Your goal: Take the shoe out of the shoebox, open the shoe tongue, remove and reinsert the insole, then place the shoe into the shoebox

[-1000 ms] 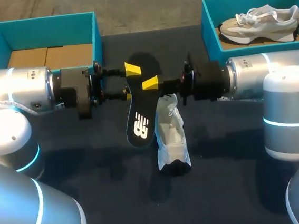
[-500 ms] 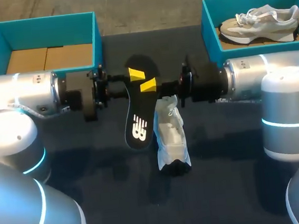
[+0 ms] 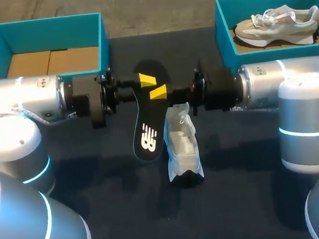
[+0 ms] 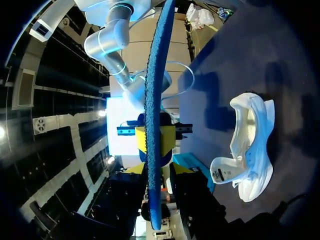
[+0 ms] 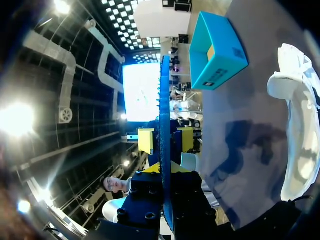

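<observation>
Head cam: fixed, high behind the robot, looking down on the whole worktop [image 3: 240, 191]. Wrist cams: fisheye, close in, facing each other across the insole [image 3: 149, 126], which is edge-on in both. All three share the insole and white shoe [image 3: 183, 145].

At the table's [image 3: 97, 176] back left corner, a box [image 3: 48, 24]; at the back right, a second box [image 3: 223, 26] with a shoe [image 3: 277, 22] inside. Midway between them, above the table, an insole [image 3: 149, 126], pinched at its far end by the left gripper [image 3: 143, 77] from the left and the right gripper [image 3: 158, 91] from the right. Just right of the insole, on the table, another shoe [image 3: 183, 145].
</observation>
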